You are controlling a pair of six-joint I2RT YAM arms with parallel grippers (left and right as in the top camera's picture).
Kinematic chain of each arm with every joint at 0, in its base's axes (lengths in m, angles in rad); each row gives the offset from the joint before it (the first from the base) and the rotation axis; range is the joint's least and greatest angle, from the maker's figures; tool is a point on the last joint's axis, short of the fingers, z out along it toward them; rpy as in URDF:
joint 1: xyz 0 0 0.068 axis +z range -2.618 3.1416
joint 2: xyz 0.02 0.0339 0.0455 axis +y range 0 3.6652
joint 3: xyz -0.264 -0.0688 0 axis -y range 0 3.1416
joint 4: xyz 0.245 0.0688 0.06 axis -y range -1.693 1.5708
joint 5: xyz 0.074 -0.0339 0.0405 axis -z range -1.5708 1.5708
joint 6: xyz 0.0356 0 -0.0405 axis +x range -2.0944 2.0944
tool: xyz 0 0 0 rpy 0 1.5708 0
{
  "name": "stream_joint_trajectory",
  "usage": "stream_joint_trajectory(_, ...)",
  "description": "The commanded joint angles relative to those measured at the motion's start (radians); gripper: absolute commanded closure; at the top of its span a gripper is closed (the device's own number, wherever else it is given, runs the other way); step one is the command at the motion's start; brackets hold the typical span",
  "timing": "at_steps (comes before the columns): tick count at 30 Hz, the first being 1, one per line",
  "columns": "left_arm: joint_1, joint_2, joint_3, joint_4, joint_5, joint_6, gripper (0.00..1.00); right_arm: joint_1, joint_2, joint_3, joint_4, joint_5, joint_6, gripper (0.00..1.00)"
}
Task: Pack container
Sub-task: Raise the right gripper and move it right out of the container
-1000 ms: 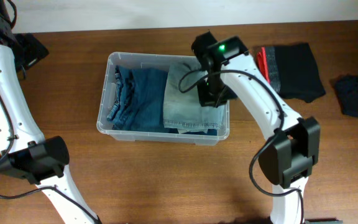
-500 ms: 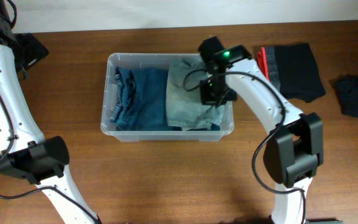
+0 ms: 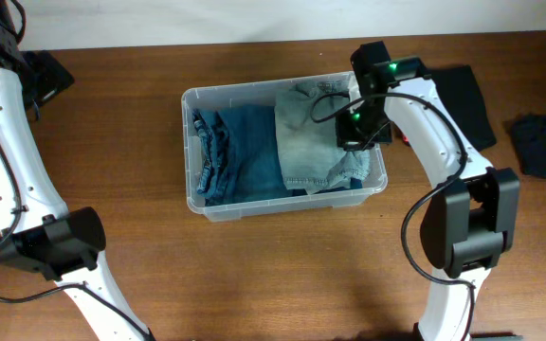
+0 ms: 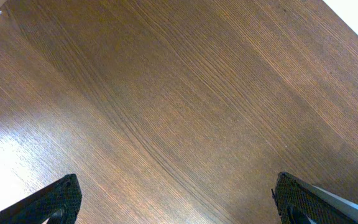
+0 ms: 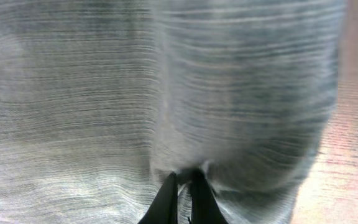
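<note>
Grained wooden table [image 3: 254, 275], clear rounded container [image 3: 226, 90]

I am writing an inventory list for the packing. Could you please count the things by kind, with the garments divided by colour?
Clear container: 1
Dark blue garment, inside it: 1
Pale grey garment, inside it: 1
Black garments outside it: 2, the black garment with a red edge and the black garment with a white logo
Total: 5
</note>
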Motion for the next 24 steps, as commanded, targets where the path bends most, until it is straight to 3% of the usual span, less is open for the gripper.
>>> stream_joint_trajectory(1, 0.003, -0.016, -0.006, -0.001, -0.004, -0.005, 0.01, 0.029, 0.012, -0.004, 0.006, -0.009, -0.015, 0.96)
stream_joint_trajectory(9, 0.003, -0.016, -0.006, -0.001, -0.004, -0.005, 0.01, 0.051, -0.06, 0.057, 0.006, 0.017, -0.016, 0.95)
stream_joint_trajectory(11, 0.003, -0.016, -0.006, -0.001, -0.004, -0.005, 0.01, 0.047, -0.097, 0.095, 0.003, 0.038, -0.016, 0.9)
stream_joint_trajectory(12, 0.003, -0.016, -0.006, -0.001, -0.004, -0.005, 0.01, 0.043, -0.114, 0.114, -0.003, 0.055, -0.016, 0.85)
stream_joint_trajectory(13, 0.003, -0.016, -0.006, -0.001, -0.004, -0.005, 0.01, 0.038, -0.129, 0.134, -0.011, 0.073, -0.016, 0.73)
stream_joint_trajectory(14, 0.003, -0.016, -0.006, -0.001, -0.004, -0.005, 0.01, 0.032, -0.144, 0.151, -0.019, 0.095, -0.016, 0.5)
stream_joint_trajectory(15, 0.003, -0.016, -0.006, -0.001, -0.004, -0.005, 0.01, 0.022, -0.159, 0.169, -0.028, 0.129, -0.016, 0.36)
stream_joint_trajectory(18, 0.003, -0.016, -0.006, -0.001, -0.004, -0.005, 0.01, -0.017, -0.187, 0.192, -0.06, 0.209, -0.023, 0.29)
stream_joint_trajectory(24, 0.003, -0.016, -0.006, -0.001, -0.004, -0.005, 0.01, -0.109, -0.167, 0.186, -0.145, 0.144, -0.184, 0.29)
